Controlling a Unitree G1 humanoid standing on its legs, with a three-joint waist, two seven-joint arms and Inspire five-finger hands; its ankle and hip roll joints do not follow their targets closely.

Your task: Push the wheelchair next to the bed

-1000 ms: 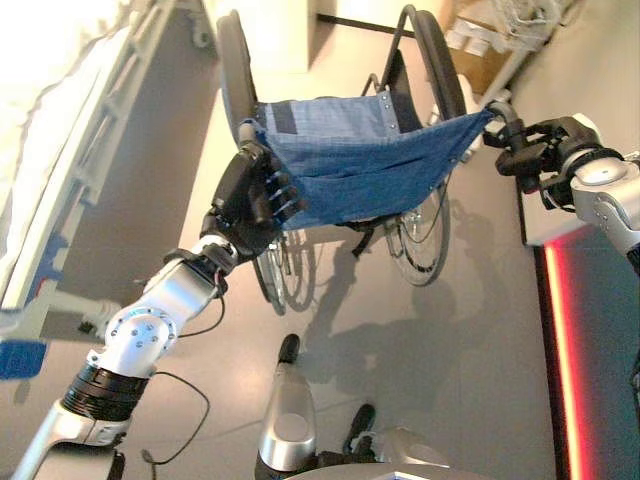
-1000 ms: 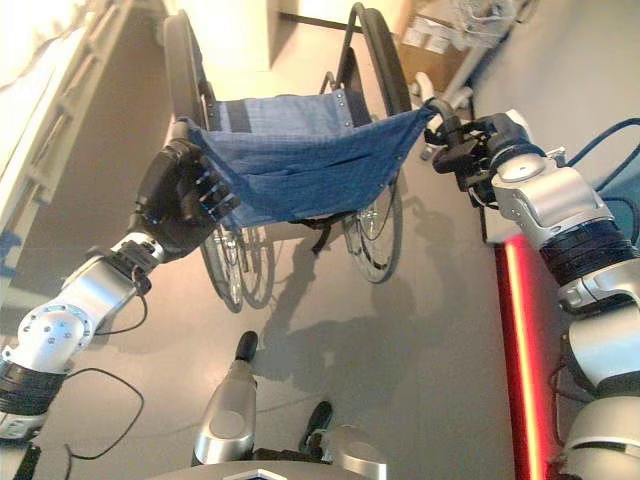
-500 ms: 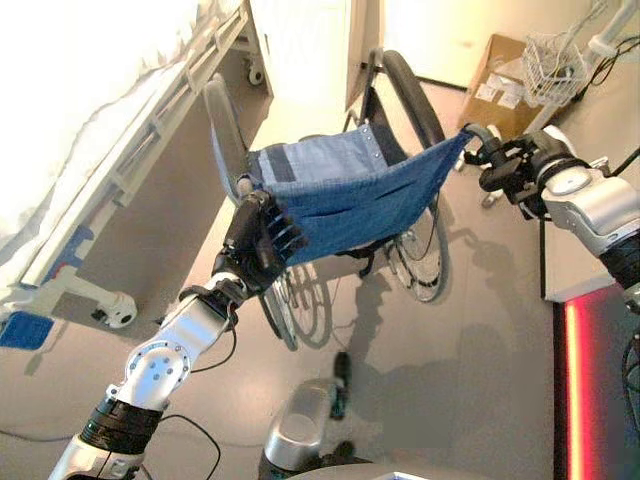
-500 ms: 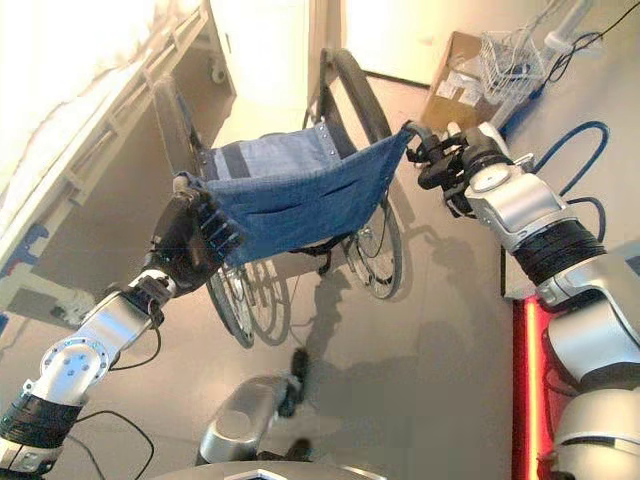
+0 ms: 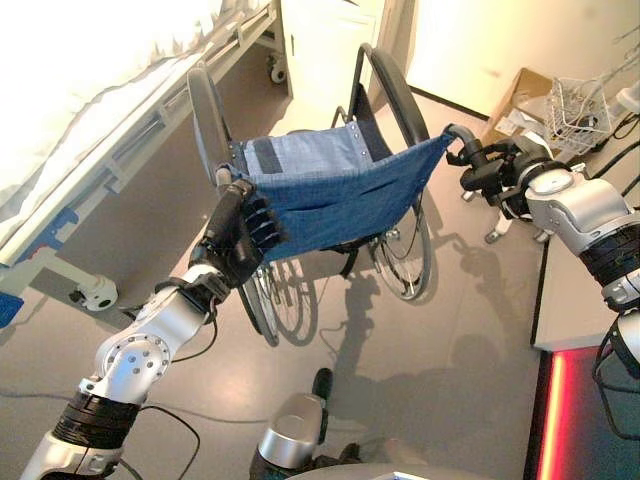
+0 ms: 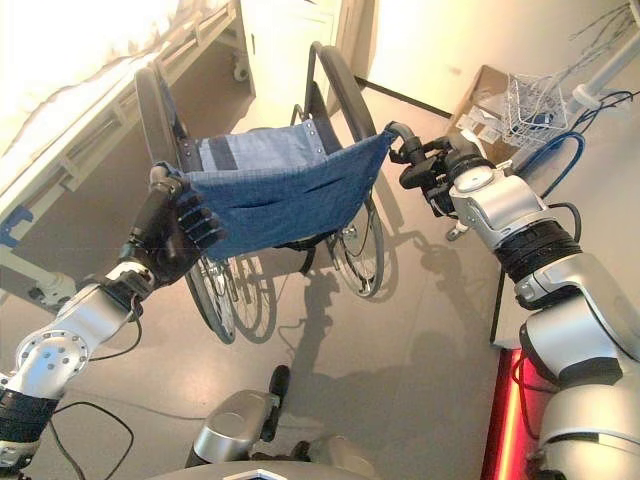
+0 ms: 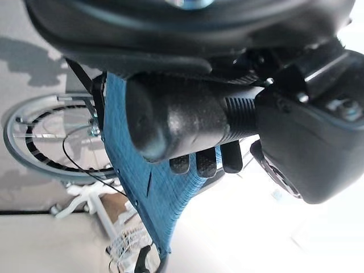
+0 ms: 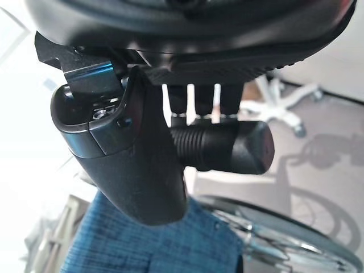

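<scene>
Currently: both hands clamped on the wheelchair push handles

The wheelchair (image 5: 330, 190) stands on the grey floor (image 5: 440, 330) directly ahead of the robot, its blue fabric backrest (image 5: 340, 185) spanning the space between the two hands. The bed (image 5: 90, 110) lies along the far left, with white bedding and a side rail; the wheelchair's left large wheel (image 5: 205, 120) is near the bed frame but apart from it.

Left hand (image 5: 240, 228): fingers curled round the left push handle (image 7: 187, 119) at the near-left corner of the backrest. The left wrist view shows the ribbed black grip enclosed between thumb and fingers, with the blue fabric just beyond.

Right hand (image 5: 490, 172): fingers wrapped round the right push handle (image 8: 222, 147) at the right corner of the backrest. The right wrist view shows the black grip passing through the closed fingers, its rounded end protruding.

Surroundings: a cardboard box (image 5: 520, 95) and a white wire basket (image 5: 580, 100) sit at the far right, beyond the right hand. A white cabinet (image 5: 325, 45) stands beyond the wheelchair, at the far end of the bed.
</scene>
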